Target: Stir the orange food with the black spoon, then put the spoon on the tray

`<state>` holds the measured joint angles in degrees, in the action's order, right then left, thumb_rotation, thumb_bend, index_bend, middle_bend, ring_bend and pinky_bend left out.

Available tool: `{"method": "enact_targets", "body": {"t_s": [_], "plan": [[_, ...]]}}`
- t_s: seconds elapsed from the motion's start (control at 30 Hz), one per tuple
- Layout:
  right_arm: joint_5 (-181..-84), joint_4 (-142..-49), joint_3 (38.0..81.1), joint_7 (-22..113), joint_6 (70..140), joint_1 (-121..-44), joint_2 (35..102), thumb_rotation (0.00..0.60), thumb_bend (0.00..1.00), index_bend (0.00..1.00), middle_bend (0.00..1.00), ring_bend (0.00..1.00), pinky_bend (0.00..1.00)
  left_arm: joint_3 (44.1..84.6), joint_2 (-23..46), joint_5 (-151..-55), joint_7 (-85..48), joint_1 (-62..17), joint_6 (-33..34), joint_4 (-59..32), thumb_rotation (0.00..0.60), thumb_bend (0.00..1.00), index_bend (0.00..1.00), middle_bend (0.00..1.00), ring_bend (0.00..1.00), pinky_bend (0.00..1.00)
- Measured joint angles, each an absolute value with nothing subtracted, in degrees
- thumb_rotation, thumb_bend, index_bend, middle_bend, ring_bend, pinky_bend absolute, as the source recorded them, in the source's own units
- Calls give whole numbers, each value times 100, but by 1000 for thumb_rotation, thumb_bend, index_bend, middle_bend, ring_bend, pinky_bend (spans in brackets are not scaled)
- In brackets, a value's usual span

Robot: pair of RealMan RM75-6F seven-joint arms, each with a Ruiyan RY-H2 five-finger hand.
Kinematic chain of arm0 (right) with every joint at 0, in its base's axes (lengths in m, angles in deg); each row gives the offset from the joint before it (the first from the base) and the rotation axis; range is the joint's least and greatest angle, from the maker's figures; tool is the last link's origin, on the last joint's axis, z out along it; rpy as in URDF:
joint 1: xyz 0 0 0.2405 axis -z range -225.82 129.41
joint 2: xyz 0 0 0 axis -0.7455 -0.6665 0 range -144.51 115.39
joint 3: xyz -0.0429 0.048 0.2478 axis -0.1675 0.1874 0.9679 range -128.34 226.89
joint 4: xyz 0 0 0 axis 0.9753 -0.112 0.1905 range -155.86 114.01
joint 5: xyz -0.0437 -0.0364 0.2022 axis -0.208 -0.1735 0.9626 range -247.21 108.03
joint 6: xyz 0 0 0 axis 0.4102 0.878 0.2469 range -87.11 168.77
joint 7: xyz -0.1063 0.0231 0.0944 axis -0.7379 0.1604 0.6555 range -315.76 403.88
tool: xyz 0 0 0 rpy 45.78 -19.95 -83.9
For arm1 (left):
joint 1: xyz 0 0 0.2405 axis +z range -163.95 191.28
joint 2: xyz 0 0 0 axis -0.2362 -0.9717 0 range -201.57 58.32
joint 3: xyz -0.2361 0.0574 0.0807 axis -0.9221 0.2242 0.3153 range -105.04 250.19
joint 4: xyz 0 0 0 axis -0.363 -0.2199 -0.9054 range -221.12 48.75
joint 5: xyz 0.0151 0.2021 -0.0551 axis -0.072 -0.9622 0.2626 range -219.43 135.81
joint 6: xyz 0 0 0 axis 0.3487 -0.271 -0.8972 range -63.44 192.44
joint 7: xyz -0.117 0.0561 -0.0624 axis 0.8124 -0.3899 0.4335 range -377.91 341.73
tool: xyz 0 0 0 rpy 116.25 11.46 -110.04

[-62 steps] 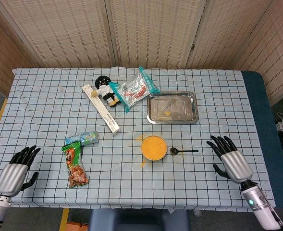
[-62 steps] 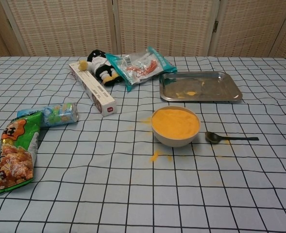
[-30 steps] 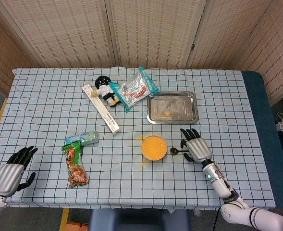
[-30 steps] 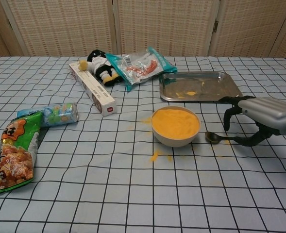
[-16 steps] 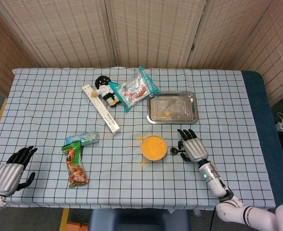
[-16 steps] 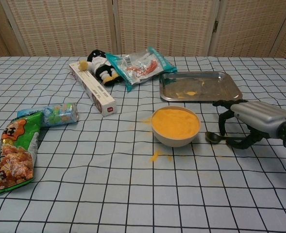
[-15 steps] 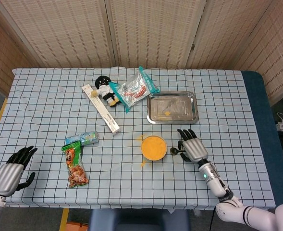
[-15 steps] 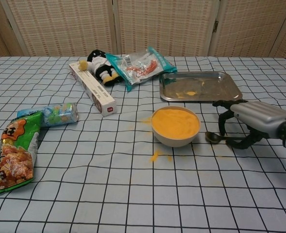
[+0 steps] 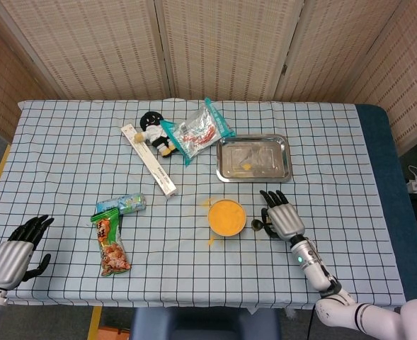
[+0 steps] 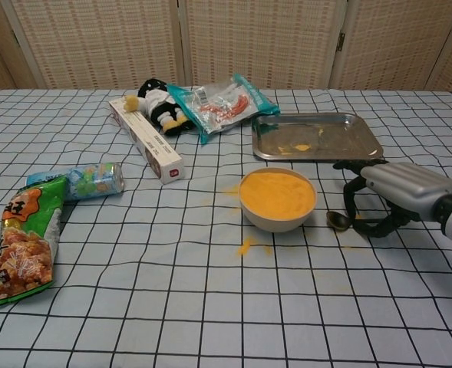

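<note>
Right hand (image 10: pixel 394 193) moved in over black spoon (image 10: pixel 338 220), fingers curling around handle; grip uncertain.

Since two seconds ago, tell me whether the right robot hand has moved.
Yes. The right hand moved leftward from the table's right edge to beside the cream bowl, over the black spoon.

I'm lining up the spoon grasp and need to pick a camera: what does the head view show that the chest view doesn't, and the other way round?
Only the head view shows the left hand, raised open at the near left table edge, and the right forearm behind its hand. Only the chest view shows, from the side, the right hand's fingers arched down over the black spoon, whose bowl is beside the orange food bowl; whether they grip the spoon yet is unclear. Both show the right hand, spoon, bowl, tray, snack bags, box and toy.
</note>
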<state>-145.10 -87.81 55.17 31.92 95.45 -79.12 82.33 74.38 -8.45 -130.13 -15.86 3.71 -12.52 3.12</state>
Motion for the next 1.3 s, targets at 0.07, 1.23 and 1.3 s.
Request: {"method": "enact_targets", "body": {"t_s": [0.07,1.23,1.3], "plan": [[-14492,-8779,5508,3171,9538,-7915,8239,600,316,568,0,0,0,7439,-846,-13018,-1587,375,-1263,315,600,446,0,0,0,131],[-14599,-10145,5874,2761,10149,-8055,7566,600,419,643,0,0,0,7457,-852,-13120,-1543,371,-1307,333,600,446,0,0,0,131],[-14501,-10127,5967,2670,9996,-8213,7665,600,420,639,0,0,0,7459,-853,-13124,-1541,368,-1301,332,600,446,0,0,0,131]]}}
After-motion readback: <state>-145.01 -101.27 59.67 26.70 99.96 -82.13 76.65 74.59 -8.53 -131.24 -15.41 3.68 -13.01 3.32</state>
